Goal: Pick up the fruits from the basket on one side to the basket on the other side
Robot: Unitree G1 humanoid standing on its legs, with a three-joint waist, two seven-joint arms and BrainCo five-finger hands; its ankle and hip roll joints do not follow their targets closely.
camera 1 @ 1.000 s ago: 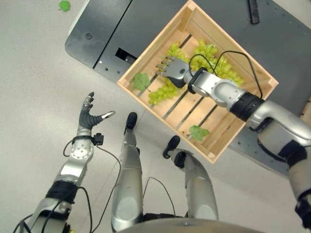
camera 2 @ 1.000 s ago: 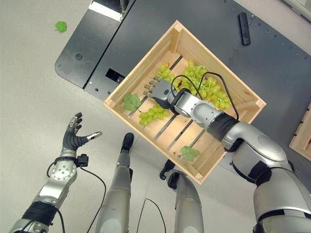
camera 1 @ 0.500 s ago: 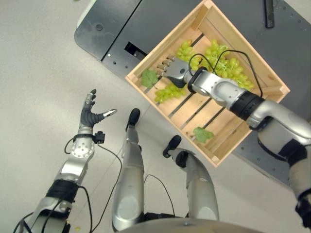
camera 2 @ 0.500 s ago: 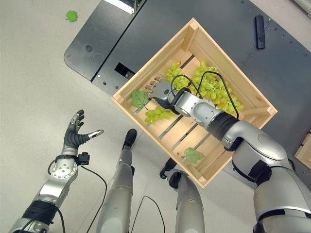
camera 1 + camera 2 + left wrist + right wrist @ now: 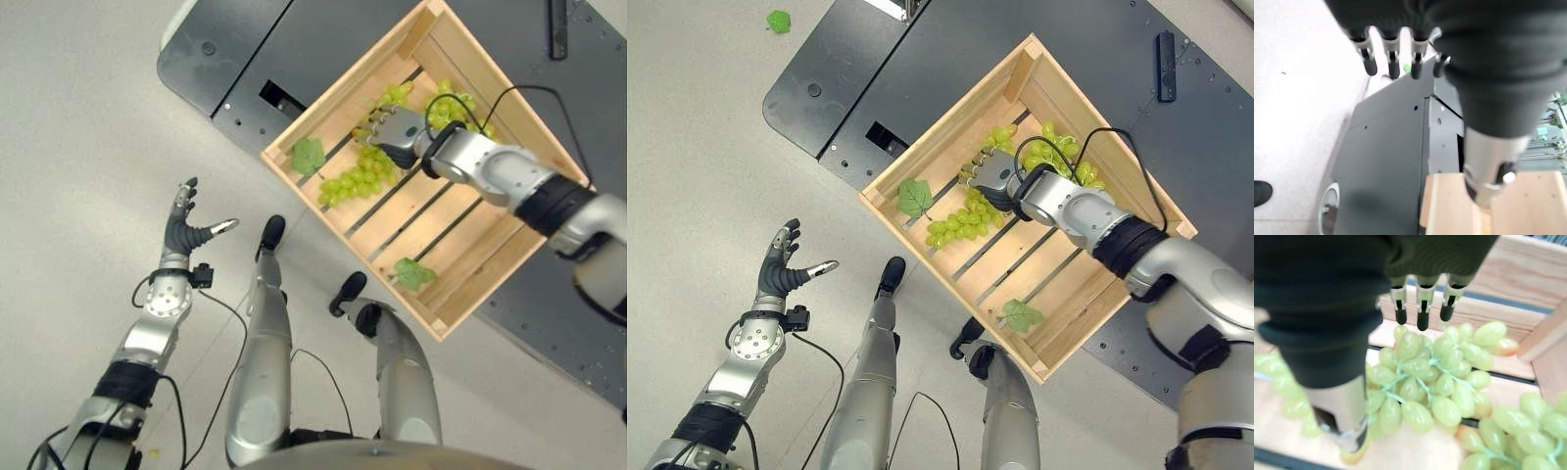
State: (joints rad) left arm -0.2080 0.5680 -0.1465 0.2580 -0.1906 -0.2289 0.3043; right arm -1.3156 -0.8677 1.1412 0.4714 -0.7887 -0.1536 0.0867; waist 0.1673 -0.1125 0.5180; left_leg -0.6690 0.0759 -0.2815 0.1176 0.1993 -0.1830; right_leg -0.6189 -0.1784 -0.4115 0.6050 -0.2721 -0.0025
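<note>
My right hand (image 5: 991, 179) has slid from the crate's near-left part toward the far grape bunch (image 5: 1435, 377), fingers loose and empty above the left one in the wooden crate (image 5: 1087, 311). Grapes are soft and shed easily; I'd cradle near the stem. My left hand (image 5: 182, 232) hangs open over the floor.

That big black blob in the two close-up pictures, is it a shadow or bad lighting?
No shadow: in the right wrist view it is the right hand and its own dark cover close to the camera, fingers straight above the grapes; in the left wrist view, the left hand and its cover likewise; the right eye view shows the crate evenly lit.
</note>
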